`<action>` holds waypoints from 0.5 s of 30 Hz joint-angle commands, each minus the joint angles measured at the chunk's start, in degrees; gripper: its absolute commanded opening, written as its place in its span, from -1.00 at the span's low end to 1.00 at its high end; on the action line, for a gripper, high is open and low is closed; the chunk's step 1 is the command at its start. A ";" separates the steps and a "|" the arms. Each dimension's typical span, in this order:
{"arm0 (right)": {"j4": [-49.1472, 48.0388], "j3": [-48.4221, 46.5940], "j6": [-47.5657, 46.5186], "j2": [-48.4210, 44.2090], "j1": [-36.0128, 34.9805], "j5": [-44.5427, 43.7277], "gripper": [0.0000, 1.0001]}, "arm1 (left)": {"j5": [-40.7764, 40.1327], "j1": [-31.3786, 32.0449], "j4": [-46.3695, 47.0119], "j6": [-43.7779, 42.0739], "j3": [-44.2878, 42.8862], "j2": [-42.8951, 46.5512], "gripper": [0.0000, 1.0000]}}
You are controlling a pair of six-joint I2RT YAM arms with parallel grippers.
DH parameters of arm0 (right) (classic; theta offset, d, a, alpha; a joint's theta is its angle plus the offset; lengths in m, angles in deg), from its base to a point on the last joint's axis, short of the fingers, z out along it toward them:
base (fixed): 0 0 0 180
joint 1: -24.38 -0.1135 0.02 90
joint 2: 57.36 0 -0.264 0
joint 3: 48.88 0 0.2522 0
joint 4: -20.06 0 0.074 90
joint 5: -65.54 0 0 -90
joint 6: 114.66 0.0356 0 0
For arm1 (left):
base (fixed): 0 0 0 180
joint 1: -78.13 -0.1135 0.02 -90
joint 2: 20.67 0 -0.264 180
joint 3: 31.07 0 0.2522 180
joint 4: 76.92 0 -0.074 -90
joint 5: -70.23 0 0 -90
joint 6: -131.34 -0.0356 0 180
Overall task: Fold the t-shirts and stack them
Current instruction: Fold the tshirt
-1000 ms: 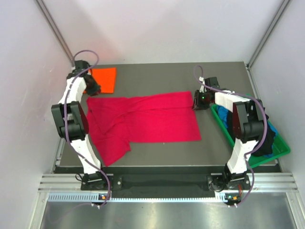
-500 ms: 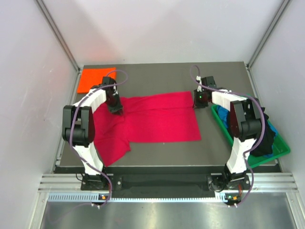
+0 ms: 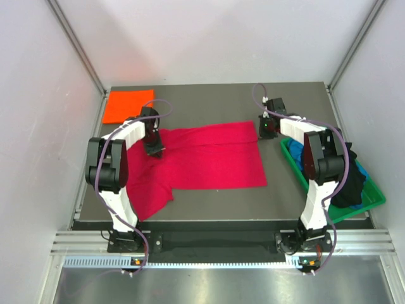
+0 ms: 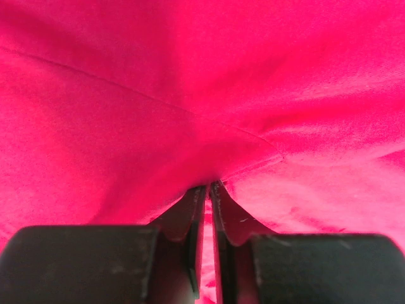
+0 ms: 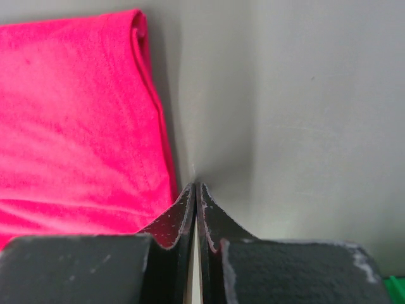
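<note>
The crimson-red t-shirt (image 3: 209, 158) lies spread across the middle of the table, with a sleeve hanging toward the front left. My left gripper (image 3: 154, 149) is down on its left part. In the left wrist view the gripper (image 4: 209, 185) is shut on a pinched fold of the red cloth (image 4: 190, 95). My right gripper (image 3: 265, 128) sits at the shirt's far right corner. In the right wrist view it (image 5: 196, 184) is shut and empty, tips on the bare table just right of the shirt's hem (image 5: 82, 107). The orange t-shirt (image 3: 128, 105) lies folded at the far left corner.
A green bin (image 3: 373, 197) stands at the right table edge and holds black cloth (image 3: 351, 183) and blue cloth (image 3: 296, 152). White walls close in the table on the left, the back and the right.
My left arm has swung from over the orange shirt to the red shirt's left part and pinched the cloth there. My right gripper has shifted slightly farther back, beside the shirt's corner.
</note>
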 commanded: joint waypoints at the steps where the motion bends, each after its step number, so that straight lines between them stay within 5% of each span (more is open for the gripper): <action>1: 0.86 -1.71 0.21 1.82 0.08 -3.05 -1.00 | -5.52 0.04 -2.00 0.19 1.55 2.15 -0.75; 9: 0.95 -2.06 0.82 1.47 -0.01 -2.96 -1.00 | -6.66 0.04 -3.67 0.54 0.76 4.97 -0.84; 15: 2.79 -3.29 1.79 0.15 -0.01 -1.55 -0.99 | -5.78 0.04 -4.81 0.71 0.68 4.36 -0.70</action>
